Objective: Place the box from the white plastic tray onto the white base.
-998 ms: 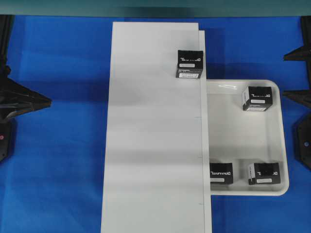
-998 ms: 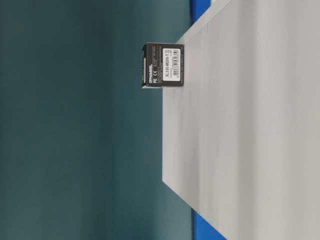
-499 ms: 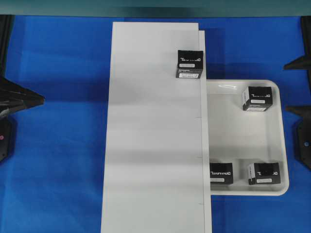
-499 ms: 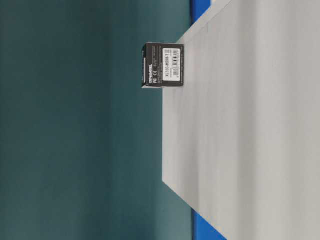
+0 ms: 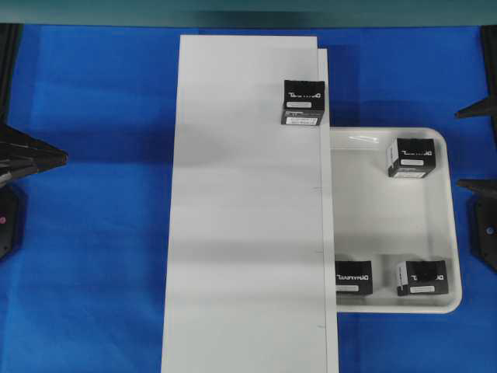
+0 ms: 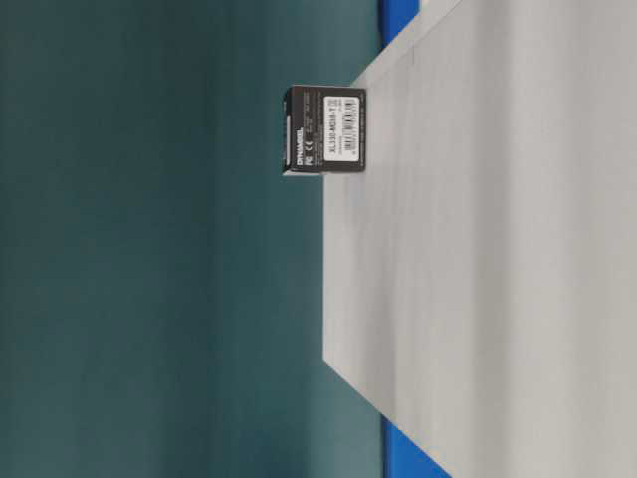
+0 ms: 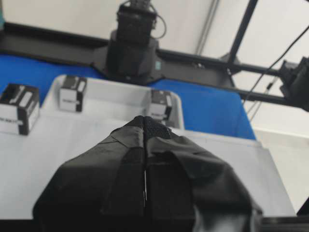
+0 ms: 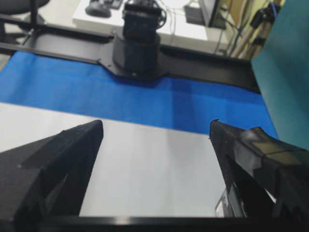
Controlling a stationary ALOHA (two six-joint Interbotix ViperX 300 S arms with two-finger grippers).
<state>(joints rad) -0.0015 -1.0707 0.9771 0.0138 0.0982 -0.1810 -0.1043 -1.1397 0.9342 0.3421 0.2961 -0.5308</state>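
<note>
Blue table cover (image 5: 101, 233), teal backdrop (image 6: 149, 299)

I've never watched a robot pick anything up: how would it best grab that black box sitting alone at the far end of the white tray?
Probably from straight above, fingers closing on two opposite side faces of the box. It stands alone in the far corner of the white plastic tray, slightly turned, so the wrist should turn to match. The rim is close behind it and to its right, so a sideways approach looks cramped. The right gripper, open and nearest, suits best.
</note>
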